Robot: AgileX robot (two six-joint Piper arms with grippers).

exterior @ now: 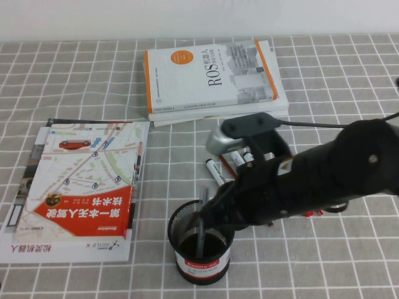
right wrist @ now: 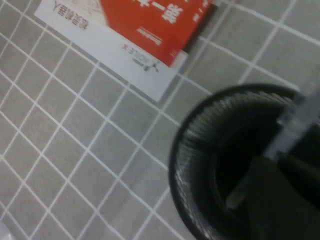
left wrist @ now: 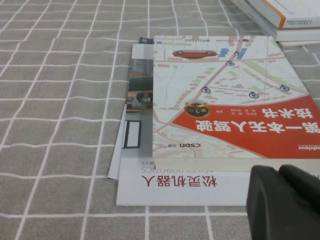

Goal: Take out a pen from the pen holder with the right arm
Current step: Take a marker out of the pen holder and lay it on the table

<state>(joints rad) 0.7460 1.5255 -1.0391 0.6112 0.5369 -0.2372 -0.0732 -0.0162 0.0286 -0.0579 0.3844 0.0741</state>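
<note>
Reaching into black mesh pen holder (exterior: 201,265) at lower centre of high view with right gripper (exterior: 215,215), clenched, apparently on grey pen (exterior: 204,202); contact partly hidden. Leaving pen standing in holder, slightly tilted, top above rim. Showing left gripper (left wrist: 281,175) at lower right of left wrist view, near red book (left wrist: 235,130); cannot tell its state. Spotting white markers (exterior: 215,171) at centre, above holder.

One pen holder (exterior: 199,265), two book stacks (exterior: 212,78) (exterior: 87,180)
</note>
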